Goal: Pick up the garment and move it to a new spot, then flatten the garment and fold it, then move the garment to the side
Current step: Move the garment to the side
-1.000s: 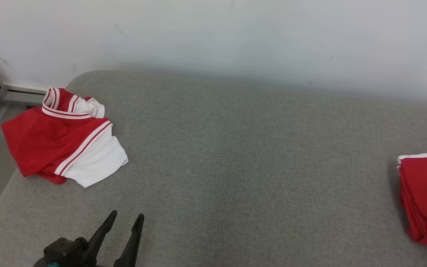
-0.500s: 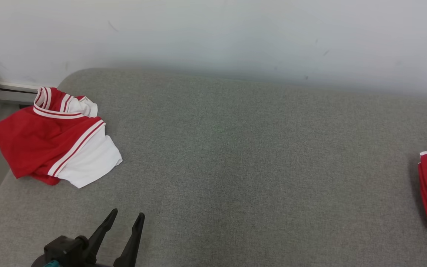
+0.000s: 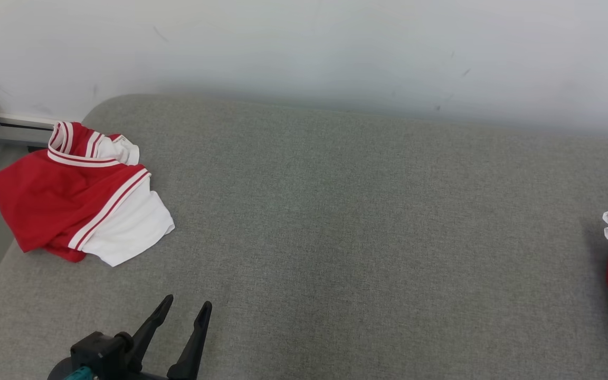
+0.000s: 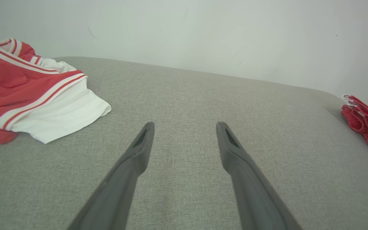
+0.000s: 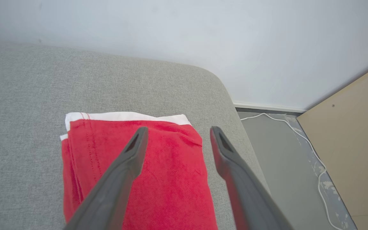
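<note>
My left gripper: at the near edge of the wide grey woven-fabric cushion, toward its left end. The fingers are spread and pinch nothing.
My right gripper: over the cushion's right end, fingers spread with nothing between them. It is poised above the folded cloth, and I cannot tell whether the tips touch it.
Folded red terry garment with a white hem: lies flat at the cushion's right end, close to the rounded far corner and near the edge.
Risk at the fold: if I pull this hand away low, a fingertip could catch the top layer and drag the fold open. It could also nudge the stack over the cushion's right edge, down toward the thin white cable on the floor beside it.
Crumpled red-and-white garment with striped trim: heaped at the cushion's left end, on the far side of my left gripper. Its red part seems to hang past the cushion's left edge.
Risk at the heap: that overhang could slide off if I tug from the wrong side. A pinch that takes a single layer would lift it bunched and trailing, hard to flatten on the cushion's middle.
Pale scuffed wall: right behind the cushion's far edge, so a long reach risks knocking my fingers against it.
</note>
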You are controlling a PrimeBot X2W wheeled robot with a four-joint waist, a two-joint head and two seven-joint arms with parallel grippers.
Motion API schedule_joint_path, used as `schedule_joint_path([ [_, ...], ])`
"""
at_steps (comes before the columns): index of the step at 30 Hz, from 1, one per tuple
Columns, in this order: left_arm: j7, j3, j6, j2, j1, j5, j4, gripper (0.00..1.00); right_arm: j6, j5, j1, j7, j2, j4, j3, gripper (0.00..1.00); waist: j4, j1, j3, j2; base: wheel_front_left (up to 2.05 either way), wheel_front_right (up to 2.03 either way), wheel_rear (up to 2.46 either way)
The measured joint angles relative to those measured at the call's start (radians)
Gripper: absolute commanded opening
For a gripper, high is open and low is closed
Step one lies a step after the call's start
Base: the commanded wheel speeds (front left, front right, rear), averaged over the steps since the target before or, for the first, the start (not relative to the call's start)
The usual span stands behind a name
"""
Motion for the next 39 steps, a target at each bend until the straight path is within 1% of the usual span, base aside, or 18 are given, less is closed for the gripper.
schedule_joint_path([
  [3, 0.0, 0.0, 0.0, 0.0, 0.0, 0.0, 0.005, 1.0, 0.001, -0.005, -0.024, -0.02, 0.0, -0.002, 0.009, 1.0, -0.002, 0.0, -0.006, 0.0, 0.0, 0.0, 0.0],
  [6, 0.0, 0.0, 0.0, -0.003, 0.0, 0.0, 0.009, 1.0, 0.021, -0.005, -0.048, -0.056, 0.003, -0.018, 0.014, 1.0, -0.004, 0.0, -0.015, 0.0, 0.0, 0.0, 0.0],
  [7, 0.0, 0.0, 0.0, -0.005, 0.0, 0.0, 0.011, 1.0, 0.038, -0.001, -0.053, -0.081, 0.013, -0.027, 0.016, 1.0, -0.006, 0.0, -0.023, 0.0, 0.0, 0.0, 0.0],
  [9, -0.002, 0.007, 0.002, -0.006, 0.0, 0.0, 0.016, 1.0, 0.05, 0.033, -0.056, -0.11, 0.052, -0.043, 0.008, 1.0, -0.007, 0.0, -0.031, 0.0, 0.0, 0.0, 0.0],
  [12, -0.012, 0.026, 0.01, -0.003, 0.0, 0.0, 0.025, 1.0, 0.087, 0.101, -0.047, -0.152, 0.14, -0.083, 0.003, 1.0, -0.012, 0.0, -0.047, 0.0, 0.0, 0.0, 0.0],
  [13, -0.017, 0.031, 0.012, -0.003, 0.001, 0.0, 0.027, 1.0, 0.094, 0.118, -0.035, -0.168, 0.168, -0.102, 0.005, 1.0, -0.014, 0.0, -0.053, 0.0, 0.0, 0.0, 0.0],
  [15, -0.026, 0.046, 0.019, 0.0, 0.007, 0.0, 0.027, 1.0, 0.102, 0.128, -0.006, -0.199, 0.214, -0.138, 0.011, 1.0, -0.02, -0.0001, -0.064, 0.0, 0.0, 0.0, 0.0],
  [17, -0.037, 0.06, 0.027, 0.002, 0.016, 0.002, 0.027, 1.0, 0.106, 0.134, 0.027, -0.23, 0.242, -0.171, 0.013, 1.0, -0.03, 0.0, -0.074, -0.0001, 0.0, 0.0, 0.0],
  [22, -0.056, 0.094, 0.035, 0.001, 0.033, 0.002, 0.024, 1.0, 0.105, 0.139, 0.125, -0.291, 0.303, -0.235, 0.021, 1.0, -0.058, -0.0001, -0.098, -0.0001, 0.0, 0.0, 0.0],
  [27, -0.078, 0.132, 0.042, 0.001, 0.064, 0.002, 0.001, 1.0, 0.095, 0.149, 0.197, -0.346, 0.374, -0.306, 0.038, 1.0, -0.088, -0.0001, -0.119, -0.0001, 0.0, 0.0, 0.0],
  [28, -0.083, 0.14, 0.044, -0.002, 0.068, 0.002, -0.006, 1.0, 0.091, 0.151, 0.211, -0.357, 0.388, -0.314, 0.039, 1.0, -0.094, -0.0001, -0.122, -0.0001, 0.0, 0.0, 0.0],
  [34, -0.09, 0.165, 0.044, -0.003, 0.103, 0.002, -0.014, 1.0, 0.089, 0.164, 0.289, -0.389, 0.45, -0.347, 0.067, 1.0, -0.125, -0.0001, -0.139, -0.0001, 0.0, 0.0, 0.0],
  [38, -0.09, 0.174, 0.045, -0.011, 0.124, 0.002, -0.01, 1.0, 0.087, 0.169, 0.337, -0.402, 0.465, -0.353, 0.073, 1.0, -0.139, -0.0001, -0.145, -0.0001, 0.0, 0.0, 0.0],
  [39, -0.09, 0.176, 0.045, -0.014, 0.124, 0.002, -0.007, 1.0, 0.079, 0.169, 0.35, -0.405, 0.465, -0.353, 0.073, 1.0, -0.14, -0.0002, -0.145, -0.0001, 0.0, 0.0, 0.0],
])
